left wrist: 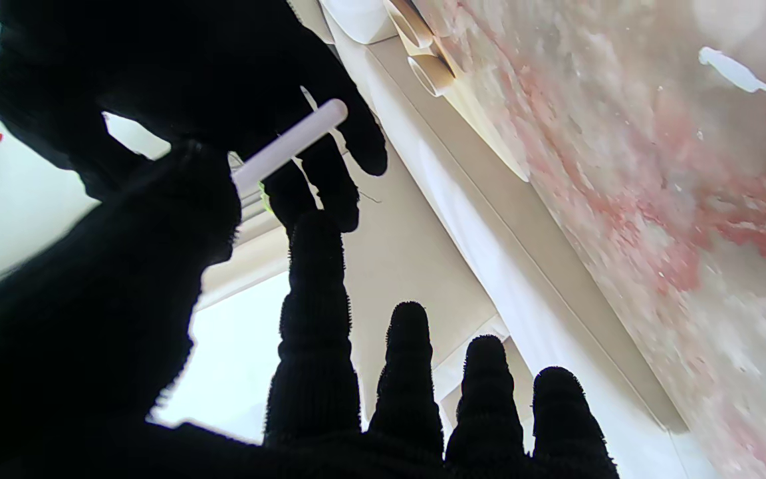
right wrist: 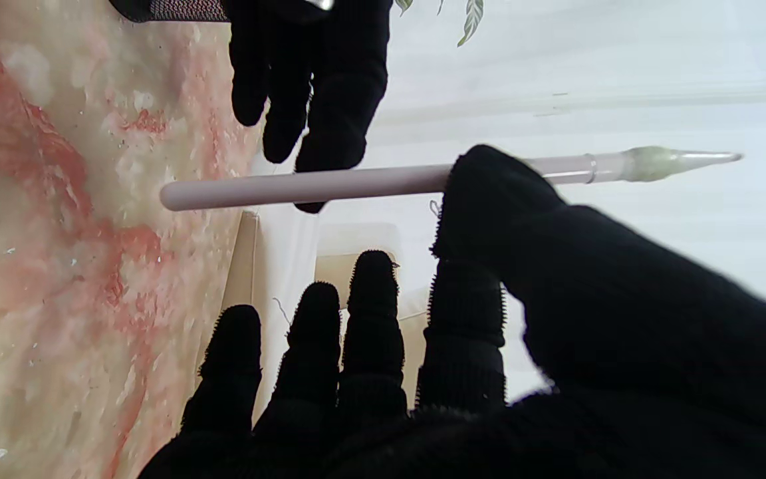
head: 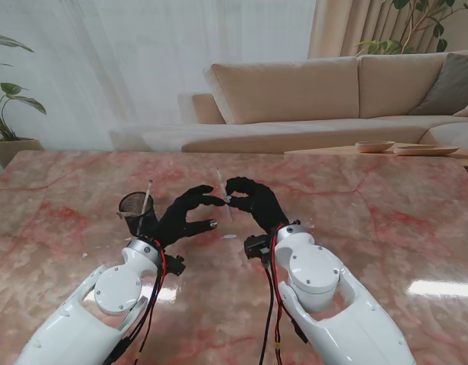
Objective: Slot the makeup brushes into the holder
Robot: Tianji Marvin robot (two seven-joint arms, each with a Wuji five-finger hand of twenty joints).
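My right hand (head: 253, 199) is shut on a pale pink makeup brush (head: 221, 188), pinching its shaft between thumb and fingers (right wrist: 483, 186). The brush (right wrist: 370, 181) is held above the table, with its pointed bristle tip (right wrist: 669, 161) pointing up and its plain end toward my left hand. My left hand (head: 186, 214) is open, its fingers spread and its fingertips (right wrist: 320, 133) right beside the plain end (left wrist: 290, 143); I cannot tell whether they touch it. Just left of that hand stands the black mesh holder (head: 133, 205), and one brush (head: 147, 195) leans in it.
The pink marble table (head: 370, 228) reaches to a far edge, with a beige sofa (head: 294, 99) behind it. A low side table at the far right carries shallow bowls (head: 374, 146). A small white scrap (head: 229, 236) lies between my two wrists.
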